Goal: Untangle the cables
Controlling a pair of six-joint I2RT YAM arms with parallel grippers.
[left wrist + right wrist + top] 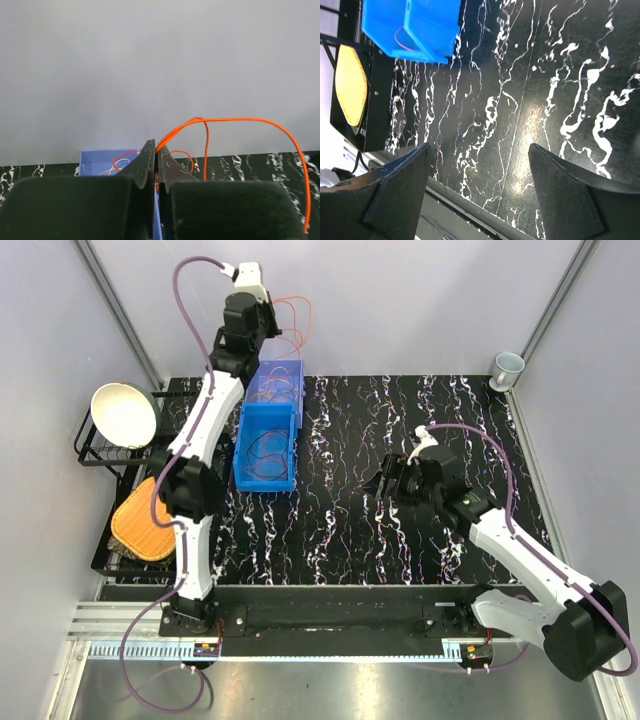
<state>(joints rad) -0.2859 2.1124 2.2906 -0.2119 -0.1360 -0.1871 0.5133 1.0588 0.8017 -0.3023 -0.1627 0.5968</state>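
My left gripper [156, 148] is shut on a thin orange cable [235, 119] and holds it high near the back wall; it also shows in the top view [272, 320], with the orange cable [297, 315] looping beside it. More thin cables [268, 450] lie in loose loops inside the blue bin [248, 468], which also shows in the left wrist view [100, 159] and the right wrist view [427, 20]. My right gripper [479, 155] is open and empty above the dark marbled table, right of the bin, and shows in the top view [385, 483].
A black wire rack [84, 445] at the left holds a cream bowl [124, 414] and a yellow woven mat [140, 521]. A white mug [507, 367] stands at the back right corner. Grey walls enclose the table.
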